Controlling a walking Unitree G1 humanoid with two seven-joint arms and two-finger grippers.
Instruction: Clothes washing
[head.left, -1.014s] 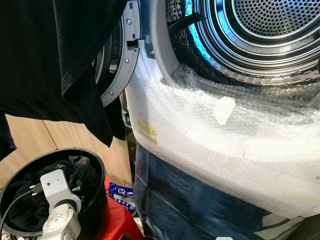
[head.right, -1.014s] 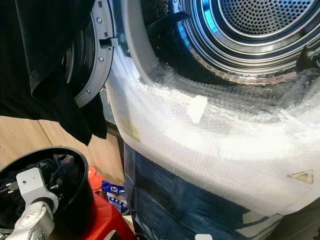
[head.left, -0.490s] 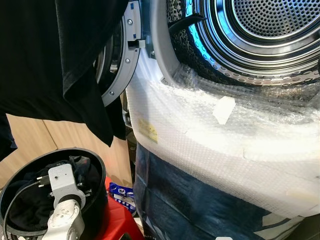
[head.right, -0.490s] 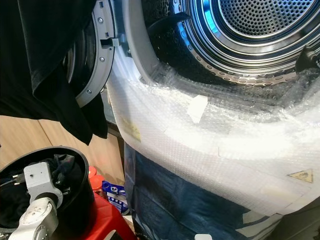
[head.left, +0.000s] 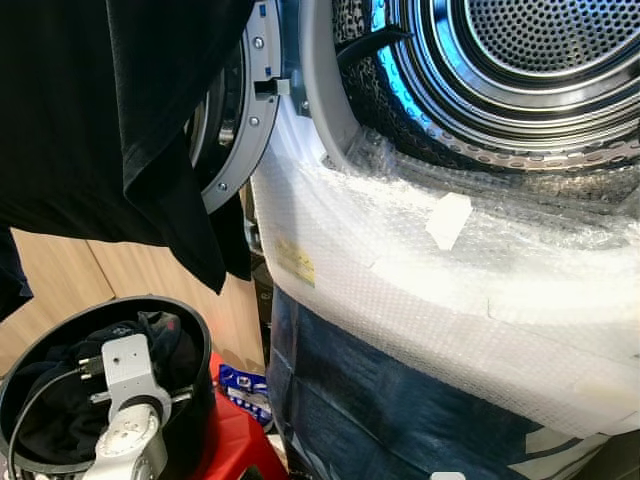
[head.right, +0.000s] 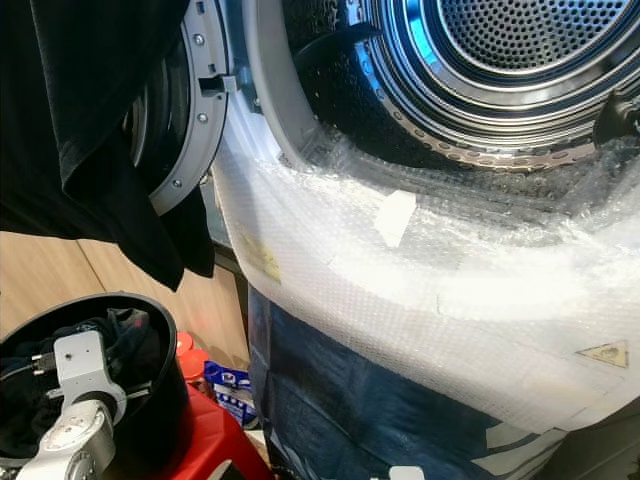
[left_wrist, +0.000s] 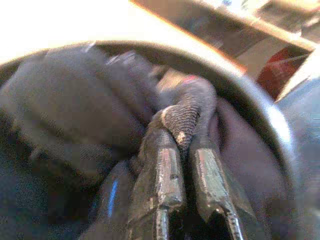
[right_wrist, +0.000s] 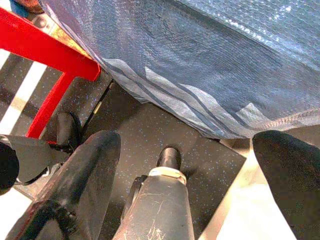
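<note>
A: Where is the left gripper (left_wrist: 182, 150)?

B: Down inside the round black plastic laundry basket (head.left: 196, 345), its fingers pinched together on a fold of the dark crumpled clothes (left_wrist: 75, 110) near the rim.

A: And the right gripper (right_wrist: 195, 165)?

B: Hanging idle over the dark speckled floor (right_wrist: 150, 125), fingers spread wide, beside a red metal stool (right_wrist: 47, 57).

A: The washer?

B: The bubble-wrapped washing machine (head.left: 420, 270) stands open; its steel drum (head.right: 500, 60) looks empty, though partly cropped. A black garment (head.left: 120, 120) hangs over the door.
</note>
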